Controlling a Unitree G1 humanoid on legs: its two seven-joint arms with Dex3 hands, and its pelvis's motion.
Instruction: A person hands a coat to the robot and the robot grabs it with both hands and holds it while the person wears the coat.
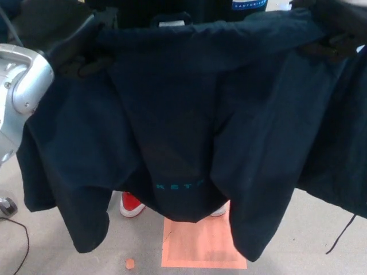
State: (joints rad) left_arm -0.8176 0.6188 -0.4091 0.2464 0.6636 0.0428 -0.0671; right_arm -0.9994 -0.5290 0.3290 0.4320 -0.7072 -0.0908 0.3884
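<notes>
Holding the coat (183, 114) spread by its collar edge, you have it hanging open between the two hands, its long axis running straight across from left to right and its body and sleeves drooping toward the floor. Your left hand (77, 54) is clamped on the upper left corner; your right hand (335, 31) pinches the upper right corner near the picture's top edge. The person (189, 8) stands just behind the collar, closer to the middle than to either hand, so the next step likely turns on keeping that top edge level and taut. Teal lettering (179, 185) low on the lining is too faint to read surely; a white-and-blue label (249, 4) on the person's dark top shows only partial letters. A red shoe (131, 204) peeks beneath the hem.
</notes>
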